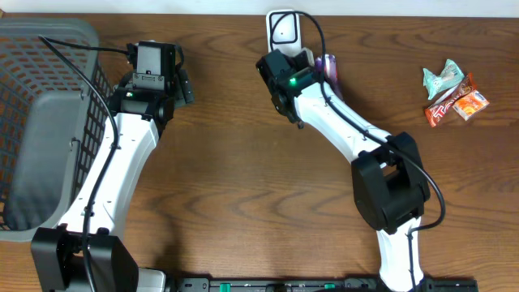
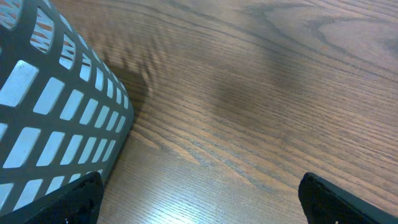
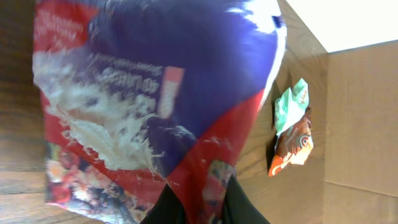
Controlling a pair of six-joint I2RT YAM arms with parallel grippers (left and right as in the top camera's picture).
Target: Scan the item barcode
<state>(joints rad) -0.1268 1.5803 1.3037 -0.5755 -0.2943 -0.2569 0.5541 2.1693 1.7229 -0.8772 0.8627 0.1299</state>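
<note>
purple-red packet [image 3: 155, 106] pinched by right pincer [image 3: 200, 205], long axis pointing away from it, left pincer [image 2: 205, 200] spread

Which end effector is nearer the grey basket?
Left. The left end effector hangs open close beside the basket; the right end effector, shut on a purple packet, is well beyond it, mid-table.

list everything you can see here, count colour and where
table: one, brown wood, under everything
basket: one, grey, far left
scanner: one, white, top centre
bag: one, purple and red, in right tool beside scanner
snacks: three, teal, red, orange, clustered at right
left tool: one, black, open and empty, beside basket
right tool: one, black, shut on bag
</note>
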